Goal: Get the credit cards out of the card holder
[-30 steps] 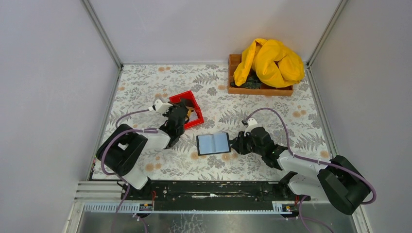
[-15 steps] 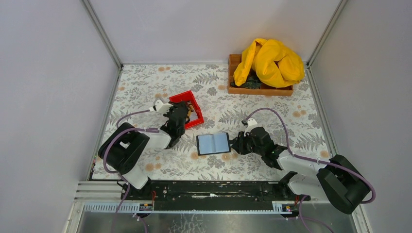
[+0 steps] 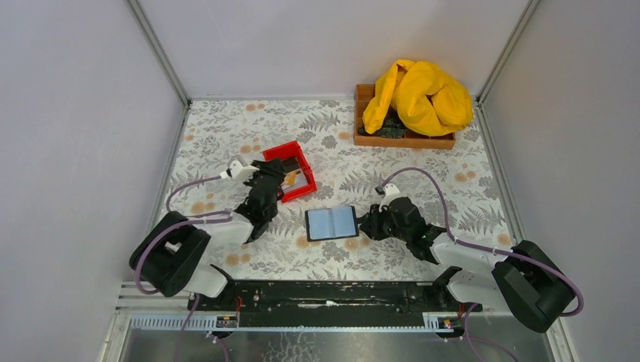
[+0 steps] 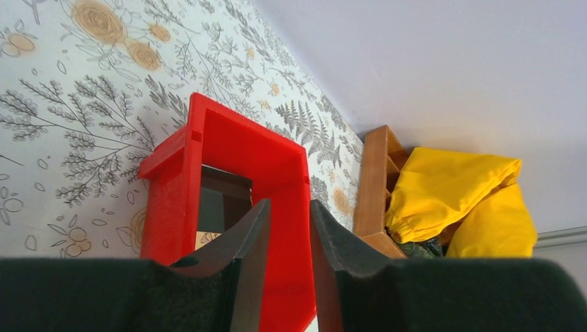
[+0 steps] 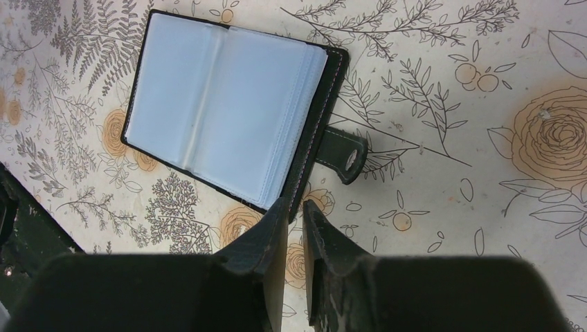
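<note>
Poised slightly open by the near edge of the card holder point(image 5: 221, 104) with the right gripper point(image 5: 292, 207), it seems. Lying open flat, just ahead of those tips. Showing only pale, bare-looking insides. Holding nothing in the left gripper point(image 4: 287, 211), tips spread a little, right over the red bin point(image 4: 235, 131). Looking like credit cards point(image 3: 293, 179) down inside that bin, below the tips. Probably nearly done. Maybe more pages left to check.

Lab test booth: grey panel walls point(image 3: 75, 113), aluminium posts point(image 3: 158, 51).

Left end effector point(image 4: 289, 204) newly ajar
</note>
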{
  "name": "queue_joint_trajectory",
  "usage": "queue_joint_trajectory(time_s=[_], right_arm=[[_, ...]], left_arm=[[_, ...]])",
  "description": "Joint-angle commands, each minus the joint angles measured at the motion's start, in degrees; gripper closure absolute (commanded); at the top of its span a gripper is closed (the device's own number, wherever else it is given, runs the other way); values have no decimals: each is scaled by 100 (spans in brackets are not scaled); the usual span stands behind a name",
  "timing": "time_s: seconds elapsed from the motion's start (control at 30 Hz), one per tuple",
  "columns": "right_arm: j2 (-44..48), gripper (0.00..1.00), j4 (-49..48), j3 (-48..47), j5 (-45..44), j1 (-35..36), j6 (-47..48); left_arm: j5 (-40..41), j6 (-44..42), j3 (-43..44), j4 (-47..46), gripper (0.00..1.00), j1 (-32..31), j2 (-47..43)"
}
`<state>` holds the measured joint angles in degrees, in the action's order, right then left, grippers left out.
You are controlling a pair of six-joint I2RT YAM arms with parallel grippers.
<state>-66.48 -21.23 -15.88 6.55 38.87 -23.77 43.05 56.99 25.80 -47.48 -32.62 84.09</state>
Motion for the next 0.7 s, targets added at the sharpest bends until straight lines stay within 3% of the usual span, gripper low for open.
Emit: queue_joint_trajectory(time_s=[0.0, 0.1, 0.13, 0.2, 0.23, 0.27, 0.33, 0.37, 0.43, 0.5, 0.63, 0.67], right_arm=[[219, 79, -319, 25, 19, -31, 71], [548, 79, -512, 171, 210, -29, 199], [653, 82, -535, 212, 207, -29, 210], [811, 99, -542, 270, 281, -29, 255], [833, 100, -566, 277, 453, -29, 306], [803, 100, -605, 271, 696, -29, 363], [614, 100, -812, 248, 1227, -21, 403], [465, 100, -885, 215, 1444, -16, 407], [166, 100, -886, 12, 1634, 51, 435], [-12, 99, -576, -269, 1176, 256, 553], [-277, 51, 266, -954, -480, 1160, 929], [-384, 46, 407, -1138, -703, 1279, 956]], left_arm=[[131, -490, -158, 339, 65, -139, -809], [-500, -927, -1, 1288, 64, -309, -1289], [-776, -1076, 25, 1562, 65, -381, -1447], [-1061, -1324, -39, 2024, 62, -672, -1680], [-1080, -1425, -117, 2213, 58, -847, -1835], [-1079, -1549, -228, 2295, 47, -1046, -1982], [-1292, -1873, -499, 2336, 15, -1280, -2346], [-1460, -1980, -592, 2429, 6, -1305, -2519], [-1655, -2126, -613, 2837, 0, -1308, -2861], [-1635, -2156, -408, 3460, 0, -1300, -3123], [-1488, -2129, 231, 4465, 0, -1235, -3138], [-1319, -1984, 296, 4587, 0, -1230, -3054]])
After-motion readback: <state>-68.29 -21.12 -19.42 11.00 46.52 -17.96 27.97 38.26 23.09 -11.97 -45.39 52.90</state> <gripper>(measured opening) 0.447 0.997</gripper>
